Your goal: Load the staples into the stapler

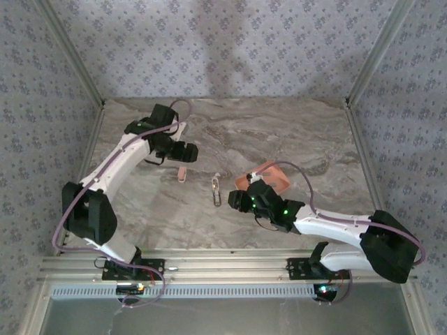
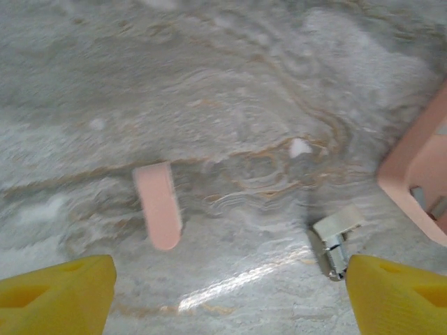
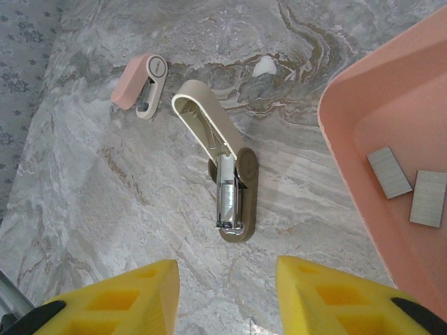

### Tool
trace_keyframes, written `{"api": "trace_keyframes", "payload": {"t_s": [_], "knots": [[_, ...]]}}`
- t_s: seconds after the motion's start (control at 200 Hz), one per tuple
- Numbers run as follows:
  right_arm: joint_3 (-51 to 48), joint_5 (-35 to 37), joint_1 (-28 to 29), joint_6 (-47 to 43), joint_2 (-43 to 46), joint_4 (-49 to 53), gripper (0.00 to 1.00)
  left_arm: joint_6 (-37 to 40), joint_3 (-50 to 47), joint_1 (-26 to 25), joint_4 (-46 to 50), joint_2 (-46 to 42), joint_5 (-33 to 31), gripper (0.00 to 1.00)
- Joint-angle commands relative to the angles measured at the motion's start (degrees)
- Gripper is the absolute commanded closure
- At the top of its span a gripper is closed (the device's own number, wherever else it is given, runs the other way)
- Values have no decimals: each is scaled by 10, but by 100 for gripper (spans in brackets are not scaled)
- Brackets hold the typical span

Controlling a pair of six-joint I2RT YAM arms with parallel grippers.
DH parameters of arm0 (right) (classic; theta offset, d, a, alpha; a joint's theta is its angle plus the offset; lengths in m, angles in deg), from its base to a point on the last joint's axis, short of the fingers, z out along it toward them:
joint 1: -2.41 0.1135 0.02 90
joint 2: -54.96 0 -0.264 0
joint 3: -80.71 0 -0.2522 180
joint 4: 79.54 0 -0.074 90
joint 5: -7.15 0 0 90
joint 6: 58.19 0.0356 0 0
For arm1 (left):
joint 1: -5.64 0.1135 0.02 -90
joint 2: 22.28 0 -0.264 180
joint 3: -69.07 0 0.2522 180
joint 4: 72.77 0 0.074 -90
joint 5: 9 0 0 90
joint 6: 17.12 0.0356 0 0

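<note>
- From the top, the left gripper (image 1: 187, 151) hangs over the left-centre of the table (image 1: 293, 132). The right gripper (image 1: 237, 201) is near the middle, just beside the tray (image 1: 276, 174). The stapler (image 1: 216, 190) lies between them, too small here to read.
- The right wrist view gives the detail: the stapler (image 3: 229, 188) lies opened, with its beige lid swung up and back and its metal channel bared.
- In that same view the staples (image 3: 389, 172), two grey strips, lie flat side by side in the tray (image 3: 349, 160), apart from the stapler.
- The right gripper (image 3: 225, 269) has its yellow fingers (image 3: 119, 300) parted with nothing between them, near the stapler's front end.
- In the left wrist view the left gripper (image 2: 227, 272) is spread wide and empty. A pink piece (image 2: 158, 204) lies ahead, the stapler (image 2: 337, 244) is by the right finger, and a tray (image 2: 408, 174) corner shows at the edge.
- The right wrist view shows the pink piece (image 3: 133, 82) has a beige underside. From the top the pink piece (image 1: 182, 173) is a mere sliver.
</note>
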Motion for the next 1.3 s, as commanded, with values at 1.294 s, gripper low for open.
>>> {"api": "trace_keyframes", "payload": {"t_s": [1.294], "knots": [[-71, 47, -23, -14, 103, 12, 56, 662, -37, -83, -55, 174, 229, 23]]}}
